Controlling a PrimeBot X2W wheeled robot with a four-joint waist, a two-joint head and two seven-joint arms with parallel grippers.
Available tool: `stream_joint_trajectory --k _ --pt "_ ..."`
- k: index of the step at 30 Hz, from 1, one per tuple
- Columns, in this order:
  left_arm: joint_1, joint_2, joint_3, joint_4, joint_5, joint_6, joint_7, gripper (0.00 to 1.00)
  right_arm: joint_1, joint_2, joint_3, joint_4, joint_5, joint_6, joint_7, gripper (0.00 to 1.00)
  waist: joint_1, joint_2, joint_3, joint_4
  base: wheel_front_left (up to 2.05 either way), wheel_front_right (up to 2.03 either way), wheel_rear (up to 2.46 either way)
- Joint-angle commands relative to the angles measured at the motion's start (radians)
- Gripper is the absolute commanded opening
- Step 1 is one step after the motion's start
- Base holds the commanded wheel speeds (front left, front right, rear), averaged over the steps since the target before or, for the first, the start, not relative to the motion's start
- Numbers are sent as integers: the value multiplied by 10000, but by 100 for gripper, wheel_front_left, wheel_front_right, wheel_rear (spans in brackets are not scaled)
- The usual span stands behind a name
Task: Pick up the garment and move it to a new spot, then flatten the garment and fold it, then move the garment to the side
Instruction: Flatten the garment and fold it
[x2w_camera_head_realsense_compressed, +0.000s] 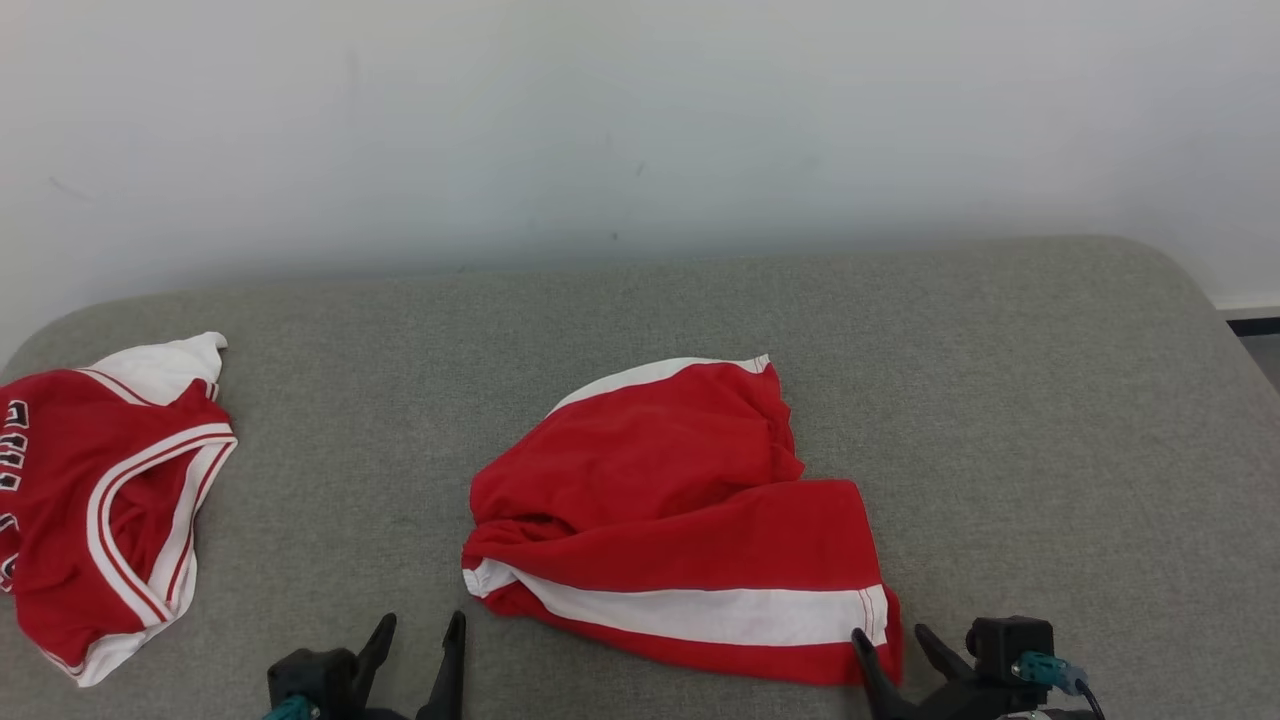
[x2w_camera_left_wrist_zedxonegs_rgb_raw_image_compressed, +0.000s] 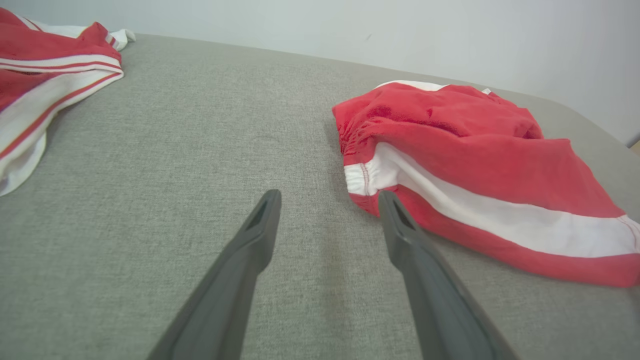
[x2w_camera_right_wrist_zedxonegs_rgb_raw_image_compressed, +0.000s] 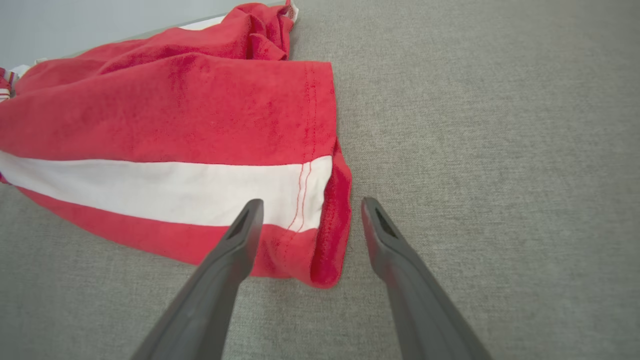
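Left hand (x2w_camera_head_realsense_compressed: 423, 622) wide, empty, garment (x2w_camera_head_realsense_compressed: 670, 500) just to its right (right hand (x2w_camera_head_realsense_compressed: 893, 640) likewise, at the hem corner (x2w_camera_right_wrist_zedxonegs_rgb_raw_image_compressed: 325, 250)); lifting, flattening, folding seemingly all ahead.

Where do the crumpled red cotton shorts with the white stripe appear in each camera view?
Head view: the crumpled red cotton shorts lie centre, slightly right.
Left wrist view: shorts across the right half.
Right wrist view: shorts across the upper left, hem corner at bottom centre.
Shared landmark: their white stripe, along the edge nearest the robot.
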Motion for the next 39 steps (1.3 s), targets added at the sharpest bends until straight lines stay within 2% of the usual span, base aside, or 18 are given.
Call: stream_joint_trajectory --k 1,11,29,30,31,32,39 --pt "-279 3 -73 221 -87 -23 -5 100 -210 2 134 95 329 -25 105 100 -1 -1 166 -98 0 0 0" --pt "-1555 6 -704 1608 -521 -102 10 100 -1379 -1 785 1117 1129 -25 520 100 -1 -1 632 -87 0 0 0" --pt "-2828 -3 -1957 3037 -1694 -105 263 100 -2317 0 1698 2229 1815 -25 -17 100 -1 -1 917 -107 0 0 0" --pt "-2887 -4 -2016 3122 -1763 -105 267 92 -2356 0 1741 2269 1847 -25 -73 59 -1 -1 935 -124 0 0 0" --pt "-2939 2 -2063 3202 -1798 -105 252 31 -2385 0 1785 2305 1878 -25 -91 22 -1 -1 946 -136 0 0 0" --pt "-2976 13 -2102 3256 -1848 -106 192 0 -2407 0 1832 2333 1878 -25 -140 0 -1 -1 952 -148 0 0 0" --pt "-3032 134 -2078 3228 -2050 -106 -417 0 -2495 -2 1959 2299 1895 -25 -707 0 -1 -1 754 -142 0 0 0"
